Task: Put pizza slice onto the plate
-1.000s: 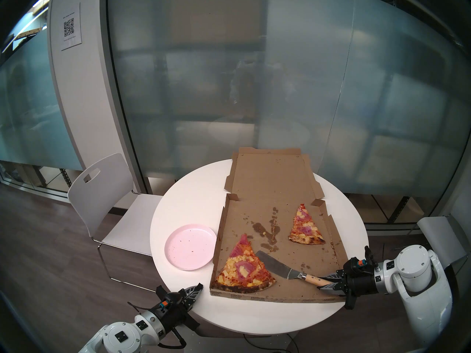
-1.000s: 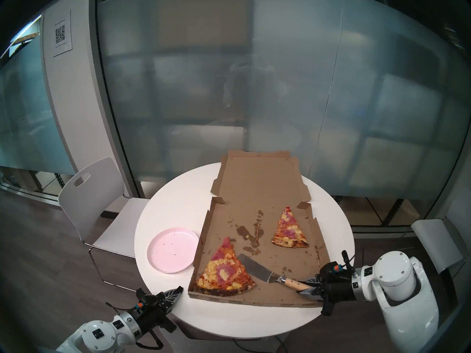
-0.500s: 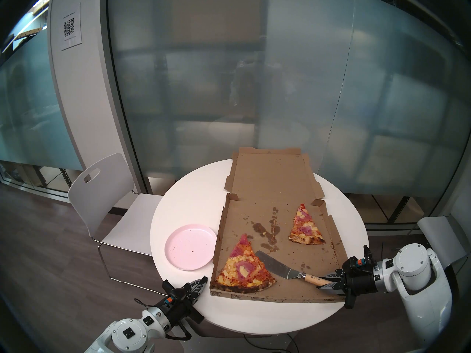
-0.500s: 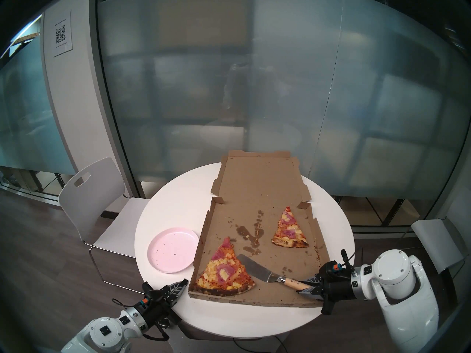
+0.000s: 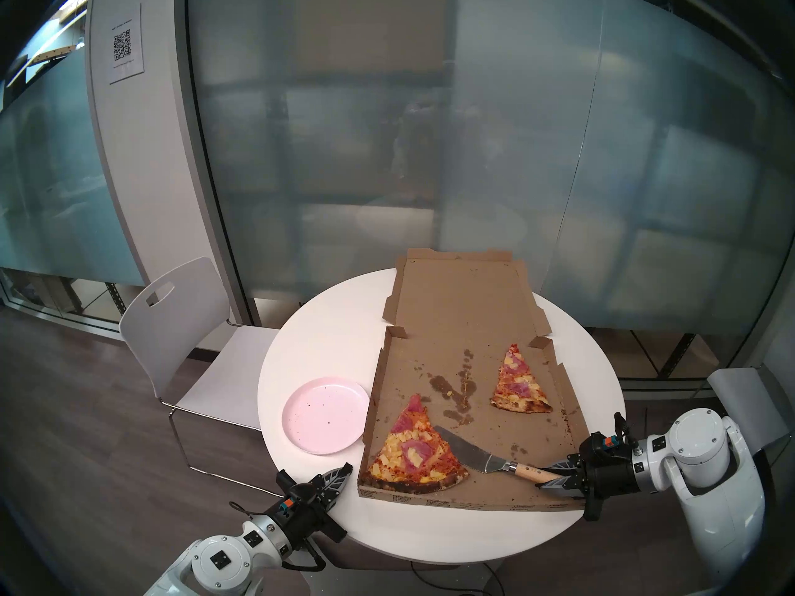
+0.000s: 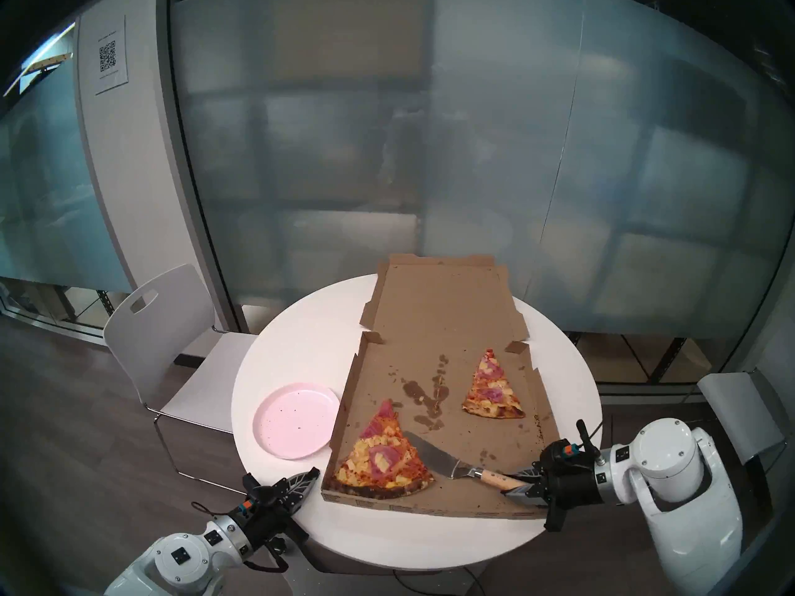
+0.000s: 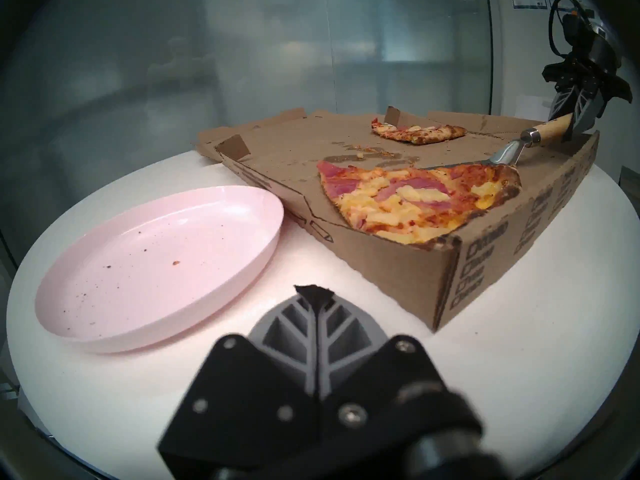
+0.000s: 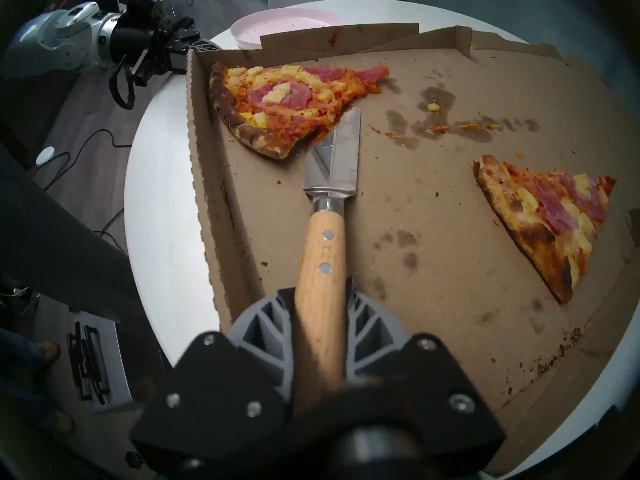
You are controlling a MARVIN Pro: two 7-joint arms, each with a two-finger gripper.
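both pincers closed, right pincer [image 8: 320,302] gripping spatula [image 8: 325,205]; box [image 7: 485,261] print seemingly unreadable

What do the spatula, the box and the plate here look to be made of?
Spatula: blade looks like polished steel, since it reflects; handle pale wood with visible grain and two metal rivets.
Pizza box: plain brown cardboard, matte, grease-stained, with folded flaps and printed sides.
Plate: pale pink, smooth with a soft sheen; probably plastic or melamine, though glazed ceramic cannot be ruled out.
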